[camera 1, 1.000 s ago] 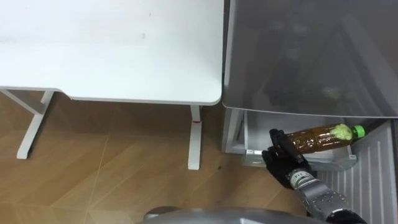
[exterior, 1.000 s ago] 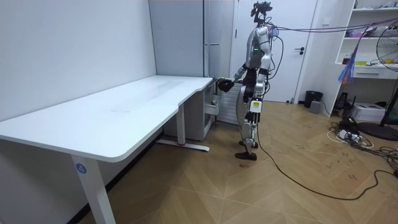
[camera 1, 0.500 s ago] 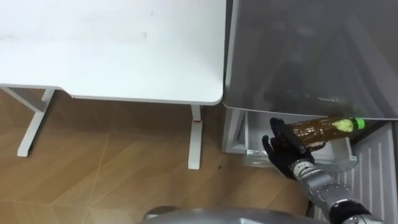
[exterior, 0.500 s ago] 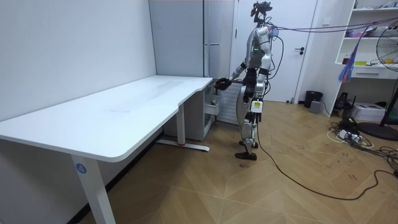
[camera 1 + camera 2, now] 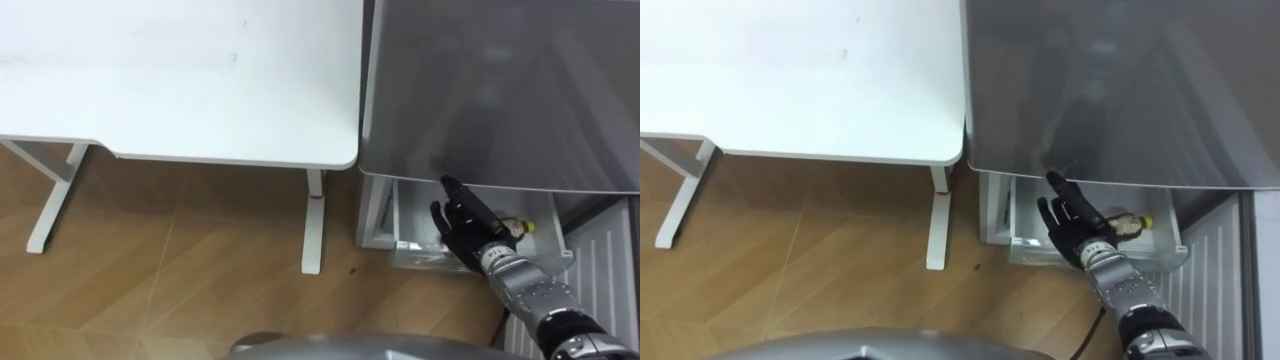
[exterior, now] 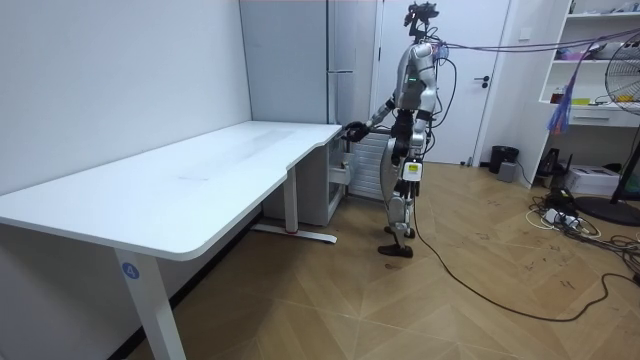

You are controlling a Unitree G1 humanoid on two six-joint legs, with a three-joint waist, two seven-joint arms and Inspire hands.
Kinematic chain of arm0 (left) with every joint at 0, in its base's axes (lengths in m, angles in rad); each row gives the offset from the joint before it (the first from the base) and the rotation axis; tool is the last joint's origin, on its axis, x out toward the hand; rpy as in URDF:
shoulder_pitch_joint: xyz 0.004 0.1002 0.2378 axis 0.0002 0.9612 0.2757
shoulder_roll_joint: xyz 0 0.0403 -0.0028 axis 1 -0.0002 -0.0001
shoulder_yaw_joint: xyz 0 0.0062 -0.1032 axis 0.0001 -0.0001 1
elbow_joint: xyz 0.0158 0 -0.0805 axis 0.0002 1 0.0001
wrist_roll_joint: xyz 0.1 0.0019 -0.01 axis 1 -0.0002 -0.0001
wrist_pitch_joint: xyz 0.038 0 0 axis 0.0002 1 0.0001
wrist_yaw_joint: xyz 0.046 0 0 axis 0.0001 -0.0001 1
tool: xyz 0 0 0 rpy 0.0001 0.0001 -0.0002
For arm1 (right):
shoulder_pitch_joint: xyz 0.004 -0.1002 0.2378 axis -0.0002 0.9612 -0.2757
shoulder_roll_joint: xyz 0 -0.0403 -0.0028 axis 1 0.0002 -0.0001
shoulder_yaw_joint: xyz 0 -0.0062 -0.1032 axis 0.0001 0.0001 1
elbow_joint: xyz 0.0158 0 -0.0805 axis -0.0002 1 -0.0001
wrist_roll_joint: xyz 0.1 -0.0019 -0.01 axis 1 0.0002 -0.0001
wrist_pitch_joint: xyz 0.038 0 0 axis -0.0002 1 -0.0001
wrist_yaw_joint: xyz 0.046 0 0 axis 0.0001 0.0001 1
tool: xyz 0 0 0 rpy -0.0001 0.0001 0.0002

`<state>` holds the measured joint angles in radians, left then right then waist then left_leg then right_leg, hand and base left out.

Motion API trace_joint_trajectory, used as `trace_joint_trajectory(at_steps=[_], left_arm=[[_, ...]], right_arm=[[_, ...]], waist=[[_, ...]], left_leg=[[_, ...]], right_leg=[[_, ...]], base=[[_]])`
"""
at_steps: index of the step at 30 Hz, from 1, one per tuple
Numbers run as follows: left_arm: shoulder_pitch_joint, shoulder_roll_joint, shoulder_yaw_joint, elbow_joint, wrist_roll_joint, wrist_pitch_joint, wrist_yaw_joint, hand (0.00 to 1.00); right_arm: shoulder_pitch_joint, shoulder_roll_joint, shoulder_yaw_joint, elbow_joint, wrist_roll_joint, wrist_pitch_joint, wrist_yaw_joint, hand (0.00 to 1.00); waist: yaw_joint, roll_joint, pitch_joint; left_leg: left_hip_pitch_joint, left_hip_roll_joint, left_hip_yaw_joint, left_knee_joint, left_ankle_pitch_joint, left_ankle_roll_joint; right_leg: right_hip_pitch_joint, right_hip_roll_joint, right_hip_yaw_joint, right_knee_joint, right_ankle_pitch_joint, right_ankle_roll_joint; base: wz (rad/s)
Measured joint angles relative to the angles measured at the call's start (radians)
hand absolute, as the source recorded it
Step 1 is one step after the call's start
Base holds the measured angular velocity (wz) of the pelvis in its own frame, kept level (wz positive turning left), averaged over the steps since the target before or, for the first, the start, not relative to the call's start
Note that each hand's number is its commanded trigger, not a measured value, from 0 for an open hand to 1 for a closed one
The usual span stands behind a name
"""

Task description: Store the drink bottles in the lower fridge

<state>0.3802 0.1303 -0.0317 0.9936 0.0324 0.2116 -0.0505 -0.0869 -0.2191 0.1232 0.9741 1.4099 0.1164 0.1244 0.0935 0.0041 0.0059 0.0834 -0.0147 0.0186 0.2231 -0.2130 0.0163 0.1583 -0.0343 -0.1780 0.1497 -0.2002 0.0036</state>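
Observation:
A brown drink bottle (image 5: pixel 512 229) with a yellow-green cap lies inside the white drawer (image 5: pixel 410 246) of the lower fridge, partly hidden behind my right hand. My right hand (image 5: pixel 465 222) reaches into that drawer with straight, spread fingers, just left of the bottle and not closed on it. The right eye view has the same hand (image 5: pixel 1072 222) beside the bottle (image 5: pixel 1127 225). In the room view I stand before the fridge (image 6: pixel 300 60) with my right hand (image 6: pixel 355 129) stretched toward it, and my left hand (image 6: pixel 394 151) hangs by my hip.
A white desk (image 5: pixel 180 80) stands directly left of the fridge, its leg (image 5: pixel 314 225) close to the drawer. The ribbed inside of the open fridge door (image 5: pixel 600 290) is at the right. Wooden floor lies below the desk.
My right hand carried the bottle forward into the drawer, then let it go. Its fingers are now straight.

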Motion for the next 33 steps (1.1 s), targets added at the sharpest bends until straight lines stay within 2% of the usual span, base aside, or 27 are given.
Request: trace_joint_trajectory(at_steps=[7,27,31,33], left_arm=[[0.000,0.000,0.000,0.000,0.000,0.000,0.000,0.00],[-0.013,0.003,0.000,-0.001,0.000,0.000,0.005,0.00],[-0.020,0.005,0.000,-0.001,0.000,-0.012,0.018,0.00],[-0.020,0.010,0.000,0.001,0.000,-0.023,0.019,0.00]], right_arm=[[0.000,0.000,0.000,0.000,-0.001,-0.015,0.000,0.00],[0.000,0.000,0.000,0.000,-0.028,-0.016,0.000,0.00],[0.002,-0.002,0.000,-0.009,-0.042,-0.022,0.006,0.00],[0.007,-0.006,-0.001,-0.018,-0.050,-0.039,0.017,0.00]], waist=[[0.000,0.001,0.0006],[-0.004,0.002,0.0011],[-0.008,0.006,0.0007],[-0.012,0.007,0.0008]], left_leg=[[-0.001,0.000,0.000,-0.001,0.000,0.000],[-0.003,0.000,0.000,-0.001,0.000,0.000],[-0.004,0.000,0.003,-0.001,0.000,0.000],[-0.005,0.000,0.003,-0.003,0.000,0.000]], right_leg=[[0.000,0.000,0.001,0.000,0.000,0.000],[-0.001,0.000,-0.002,-0.001,0.000,0.000],[-0.004,0.000,-0.002,-0.001,0.000,0.000],[-0.004,0.000,-0.003,-0.001,0.000,0.000]], base=[[0.00],[0.00],[0.00],[0.00]])
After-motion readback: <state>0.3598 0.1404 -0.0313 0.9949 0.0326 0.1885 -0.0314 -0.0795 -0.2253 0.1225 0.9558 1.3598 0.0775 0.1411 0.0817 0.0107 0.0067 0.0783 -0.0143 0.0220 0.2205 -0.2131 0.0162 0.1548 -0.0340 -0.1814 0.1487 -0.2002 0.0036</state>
